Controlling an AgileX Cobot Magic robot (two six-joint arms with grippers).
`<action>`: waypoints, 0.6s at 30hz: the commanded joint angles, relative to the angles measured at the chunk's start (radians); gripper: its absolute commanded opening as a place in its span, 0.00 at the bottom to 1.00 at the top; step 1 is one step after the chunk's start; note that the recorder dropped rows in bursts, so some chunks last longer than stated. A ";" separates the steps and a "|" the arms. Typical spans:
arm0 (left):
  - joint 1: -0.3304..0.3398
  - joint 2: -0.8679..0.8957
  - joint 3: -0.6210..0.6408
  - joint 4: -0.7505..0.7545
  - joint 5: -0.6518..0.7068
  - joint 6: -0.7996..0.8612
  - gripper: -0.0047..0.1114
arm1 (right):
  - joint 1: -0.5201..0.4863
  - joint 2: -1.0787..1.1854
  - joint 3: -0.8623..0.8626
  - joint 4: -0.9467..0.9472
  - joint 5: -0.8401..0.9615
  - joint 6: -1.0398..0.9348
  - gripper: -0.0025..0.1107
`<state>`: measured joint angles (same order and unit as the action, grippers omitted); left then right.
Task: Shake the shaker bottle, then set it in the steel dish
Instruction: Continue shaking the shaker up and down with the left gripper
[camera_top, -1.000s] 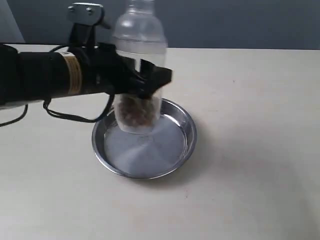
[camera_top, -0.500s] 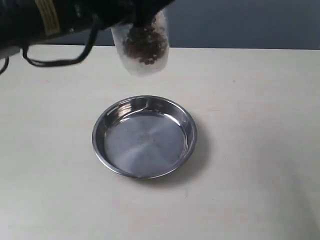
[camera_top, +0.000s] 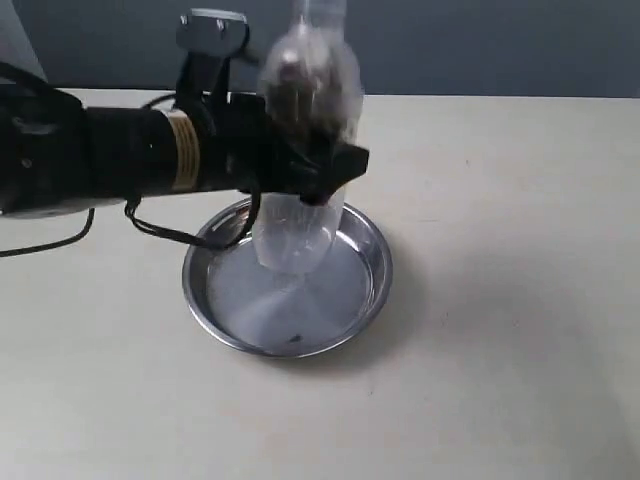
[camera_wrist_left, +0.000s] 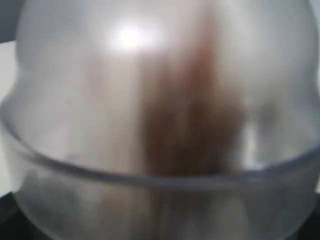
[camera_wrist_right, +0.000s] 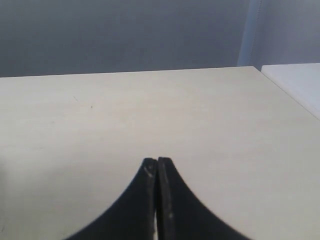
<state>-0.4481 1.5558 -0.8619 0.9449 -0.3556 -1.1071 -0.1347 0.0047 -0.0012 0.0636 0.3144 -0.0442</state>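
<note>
Pale beige table (camera_top: 520, 330) holds the steel dish (camera_top: 384, 272); grey wall (camera_top: 500, 45) behind.

No legible txt; tan label (camera_top: 181, 150) on left arm (camera_top: 115, 160) too blurry to read.

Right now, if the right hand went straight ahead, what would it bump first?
Nothing close, it seems. The shut right hand points across the table toward the grey wall; only that lies ahead, and I can't tell how far.
</note>
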 joint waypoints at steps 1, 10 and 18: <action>0.020 -0.161 -0.138 -0.024 -0.046 0.053 0.04 | -0.005 -0.005 0.001 -0.002 -0.009 -0.003 0.01; 0.010 -0.191 -0.141 -0.028 -0.006 0.089 0.04 | -0.005 -0.005 0.001 -0.002 -0.009 -0.003 0.01; -0.032 -0.211 -0.081 -0.026 0.077 0.106 0.04 | -0.005 -0.005 0.001 -0.002 -0.009 -0.006 0.01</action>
<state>-0.4794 1.4743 -0.8379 0.9257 -0.2167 -1.0335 -0.1347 0.0047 -0.0012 0.0636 0.3143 -0.0442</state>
